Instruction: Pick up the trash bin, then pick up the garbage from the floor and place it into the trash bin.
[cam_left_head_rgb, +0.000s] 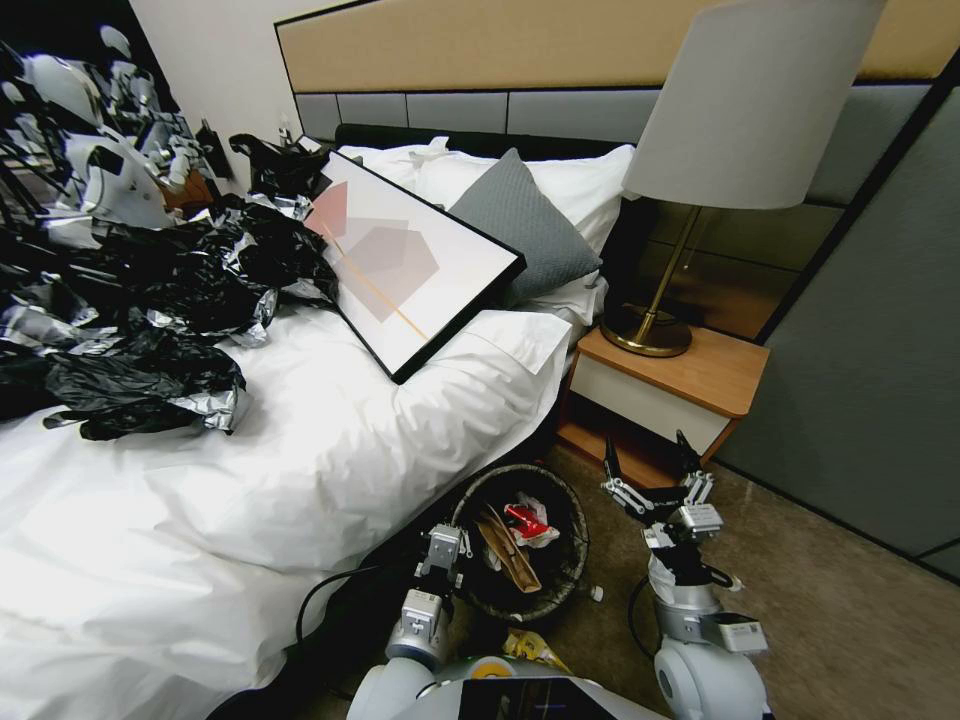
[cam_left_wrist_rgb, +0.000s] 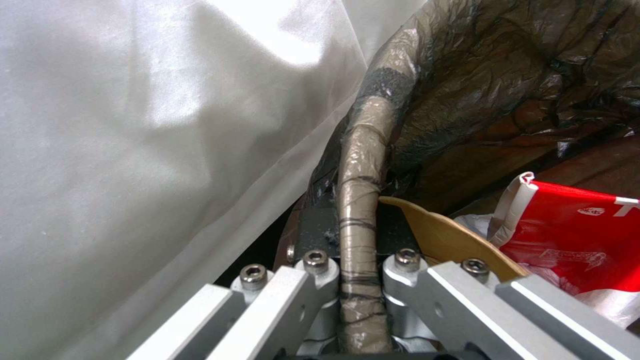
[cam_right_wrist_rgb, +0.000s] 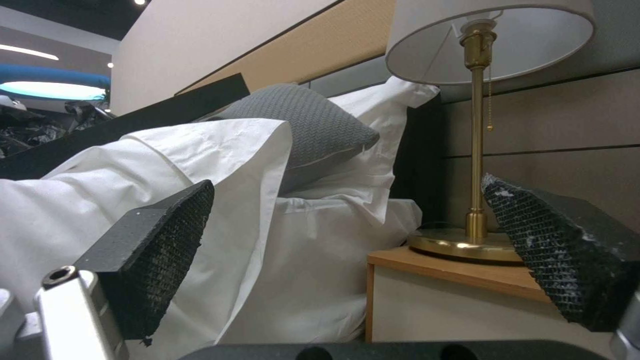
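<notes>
bin (cam_left_head_rgb: 560, 585): the left gripper holds it by the rim beside the bed (cam_left_head_rgb: 300, 470), in front of the nightstand (cam_left_head_rgb: 690, 380). a black liner (cam_left_wrist_rgb: 507, 85) covers its rim.
left gripper (cam_left_head_rgb: 445, 560): it is at the bin rim on the bed side. in the left wrist view the rim (cam_left_wrist_rgb: 360, 200) passes between the two fingers (cam_left_wrist_rgb: 413, 275), and the fingers are closed tight on it.
right gripper (cam_left_head_rgb: 655, 470): it hangs above the floor (cam_left_head_rgb: 850, 620), near the bin and in front of the nightstand. its two black pads (cam_right_wrist_rgb: 157, 250) are wide apart and nothing is between them.
garbage in the bin: a red-and-white wrapper (cam_left_head_rgb: 527, 520) lies on top, a brown paper piece (cam_left_head_rgb: 510, 560) leans beside it. in the left wrist view the wrapper (cam_left_wrist_rgb: 573, 235) is close to the held rim, with a tan curved piece (cam_left_wrist_rgb: 447, 235) between them.
garbage on the floor: a yellow wrapper (cam_left_head_rgb: 530, 648) lies just beside the bin, near the robot body.
bed: white sheets, a grey pillow (cam_left_head_rgb: 525, 225), a framed picture (cam_left_head_rgb: 410, 260) lying tilted on the pillows, and a big heap of black plastic sheeting (cam_left_head_rgb: 150, 300) on the far left side.
nightstand: wooden top, with a brass lamp (cam_left_head_rgb: 700, 180) standing on it.
</notes>
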